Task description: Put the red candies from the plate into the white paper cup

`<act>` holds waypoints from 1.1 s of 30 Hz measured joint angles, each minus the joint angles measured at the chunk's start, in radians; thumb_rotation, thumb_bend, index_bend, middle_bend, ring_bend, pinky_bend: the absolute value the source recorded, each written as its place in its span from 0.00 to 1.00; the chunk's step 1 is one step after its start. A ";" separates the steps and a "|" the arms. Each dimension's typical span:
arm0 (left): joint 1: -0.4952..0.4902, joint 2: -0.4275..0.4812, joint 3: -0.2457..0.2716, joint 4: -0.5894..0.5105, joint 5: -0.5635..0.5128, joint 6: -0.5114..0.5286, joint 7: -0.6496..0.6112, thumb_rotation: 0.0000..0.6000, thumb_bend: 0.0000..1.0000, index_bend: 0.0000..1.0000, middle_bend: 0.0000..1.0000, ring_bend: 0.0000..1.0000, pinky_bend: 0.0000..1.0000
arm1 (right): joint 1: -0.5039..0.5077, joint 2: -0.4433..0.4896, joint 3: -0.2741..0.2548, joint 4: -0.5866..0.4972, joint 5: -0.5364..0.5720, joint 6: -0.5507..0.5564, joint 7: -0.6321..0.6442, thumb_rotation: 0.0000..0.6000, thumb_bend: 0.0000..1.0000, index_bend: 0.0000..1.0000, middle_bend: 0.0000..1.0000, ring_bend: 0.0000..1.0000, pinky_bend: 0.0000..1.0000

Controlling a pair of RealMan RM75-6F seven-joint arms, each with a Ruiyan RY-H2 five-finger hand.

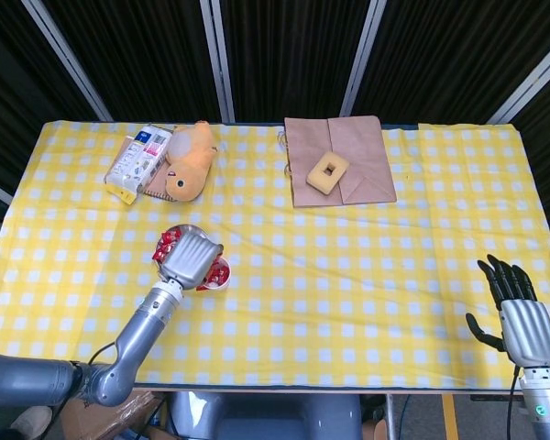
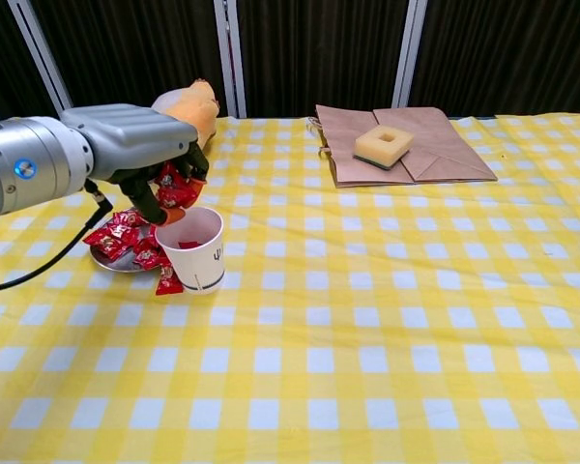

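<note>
Overhead, the left hand (image 1: 192, 258) hides much of the plate (image 1: 171, 235) but only an edge of the white paper cup (image 1: 217, 278); the right hand (image 1: 517, 307) rests spread and empty. From the chest, the left hand clamps red candies (image 2: 177, 188) above the cup's rim, with more on the plate. Release likely follows, once centred over the mouth.

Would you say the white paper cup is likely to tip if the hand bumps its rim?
Probably: the white paper cup looks thin-walled and light, holding several red candies. It stands upright on soft checked cloth, so the left hand above it could easily topple it.
</note>
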 measured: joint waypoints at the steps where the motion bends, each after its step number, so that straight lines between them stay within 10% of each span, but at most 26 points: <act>1: -0.003 -0.007 0.001 0.000 -0.004 0.002 0.005 1.00 0.42 0.52 0.60 0.84 0.91 | 0.000 0.000 0.000 0.000 0.000 0.000 0.001 1.00 0.43 0.00 0.00 0.00 0.00; 33: -0.016 -0.006 0.000 -0.007 -0.011 0.015 -0.019 1.00 0.34 0.36 0.32 0.84 0.91 | 0.001 -0.002 0.000 0.005 -0.003 0.001 0.006 1.00 0.43 0.00 0.00 0.00 0.00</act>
